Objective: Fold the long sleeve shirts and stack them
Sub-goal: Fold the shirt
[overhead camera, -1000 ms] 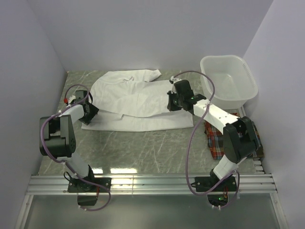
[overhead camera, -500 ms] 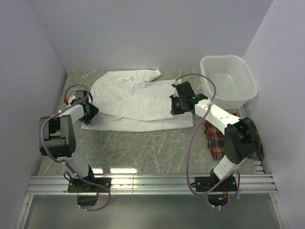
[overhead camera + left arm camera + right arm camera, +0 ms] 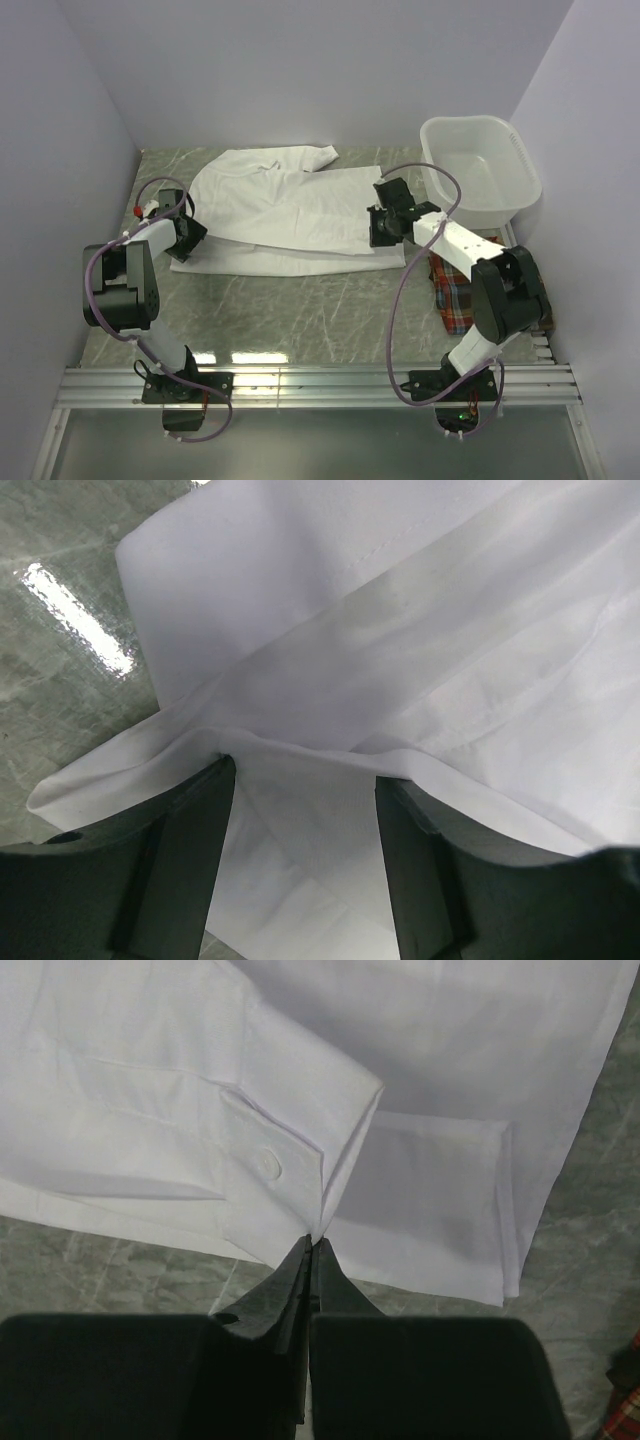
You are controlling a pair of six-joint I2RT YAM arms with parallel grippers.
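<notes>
The right end effector is sliding rightward, pinching the white shirt by its cuff. The left end effector is gaping astride the sleeve's fold at the shoulder end. Folding is just beginning, and the plaid shirt is waiting.

the top camera looks steeply down from the near side over the whole grey-green marbled table. both wrist cameras sit close over the plain white cloth shirt, left at its left edge, right at its right end; all views share it.

White and black arms, looping purple cables, black fingers
</notes>
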